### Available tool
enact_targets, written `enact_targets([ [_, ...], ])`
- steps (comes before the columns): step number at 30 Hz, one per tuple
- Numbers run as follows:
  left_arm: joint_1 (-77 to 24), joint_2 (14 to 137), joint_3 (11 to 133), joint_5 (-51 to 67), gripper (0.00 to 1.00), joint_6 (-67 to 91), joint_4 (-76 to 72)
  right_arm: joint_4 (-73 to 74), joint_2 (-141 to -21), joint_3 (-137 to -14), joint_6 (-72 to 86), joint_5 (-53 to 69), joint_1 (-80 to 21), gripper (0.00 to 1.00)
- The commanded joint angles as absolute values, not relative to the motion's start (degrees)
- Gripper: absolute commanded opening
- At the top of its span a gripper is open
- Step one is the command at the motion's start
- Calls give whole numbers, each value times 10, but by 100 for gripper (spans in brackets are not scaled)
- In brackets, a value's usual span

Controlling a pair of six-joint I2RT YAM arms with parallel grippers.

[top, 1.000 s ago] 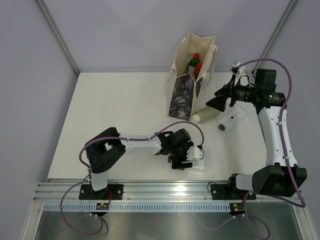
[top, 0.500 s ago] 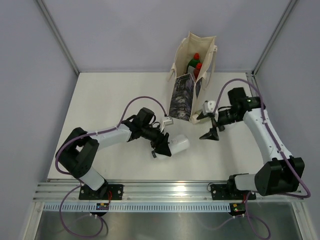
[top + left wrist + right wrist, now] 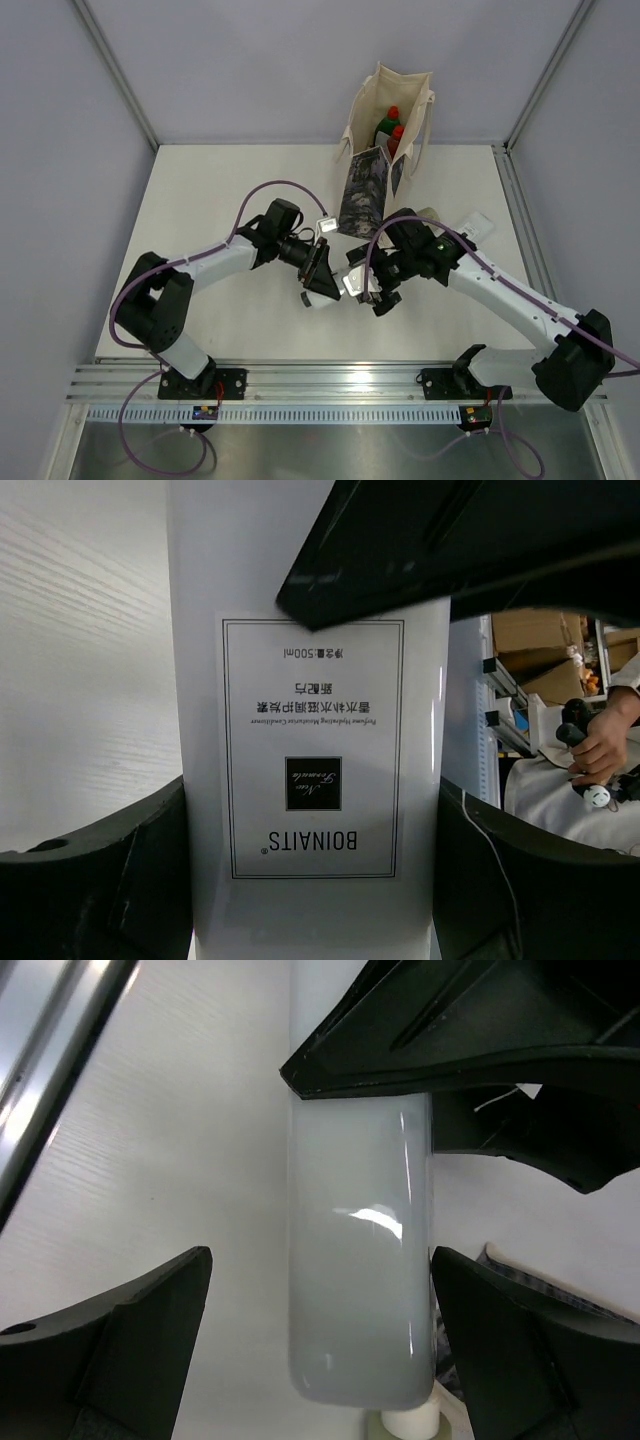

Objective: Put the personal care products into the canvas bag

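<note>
Item: flat white bottle, handover over the table's middle. Left end effector clamps it; right end effector straddles it wide (unclosed). Next, probably: right closes, left releases, bottle goes to the far-edge canvas bag.

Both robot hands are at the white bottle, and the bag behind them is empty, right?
Not quite. The canvas bag is not empty: the top external view shows red-capped bottles standing inside it. The rest holds: the left gripper and the right gripper are both at the white bottle.
</note>
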State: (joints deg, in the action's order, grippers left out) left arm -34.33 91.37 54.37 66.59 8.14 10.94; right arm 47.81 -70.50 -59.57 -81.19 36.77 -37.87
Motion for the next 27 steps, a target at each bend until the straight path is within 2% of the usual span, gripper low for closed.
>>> enact_targets([
  [1,-340,905,595,767,0,98,77,403,-726,-580,-773,274,-415,99],
  [4,-338,907,603,776,2,101,86,381,-733,-582,-760,262,-428,93],
  [7,-335,913,611,781,9,113,89,359,-737,-583,-751,239,-438,62],
  [8,-334,916,613,783,16,115,91,347,-739,-584,-750,230,-437,43],
  [9,-333,917,619,783,20,117,92,344,-742,-584,-749,224,-438,33],
  [10,-332,918,621,785,26,117,97,342,-748,-585,-747,220,-438,27],
  [11,-332,918,625,785,41,116,99,342,-750,-591,-746,216,-438,13],
  [13,-327,916,634,783,54,106,116,345,-750,-591,-744,218,-438,1],
  [14,-323,914,637,772,65,102,120,345,-747,-592,-738,229,-438,0],
  [18,-286,893,638,737,90,98,125,349,-715,-588,-715,270,-438,0],
  [21,-246,865,631,715,99,101,124,345,-696,-581,-689,287,-436,0],
  [27,-175,814,621,673,99,76,151,333,-672,-580,-641,315,-432,0],
])
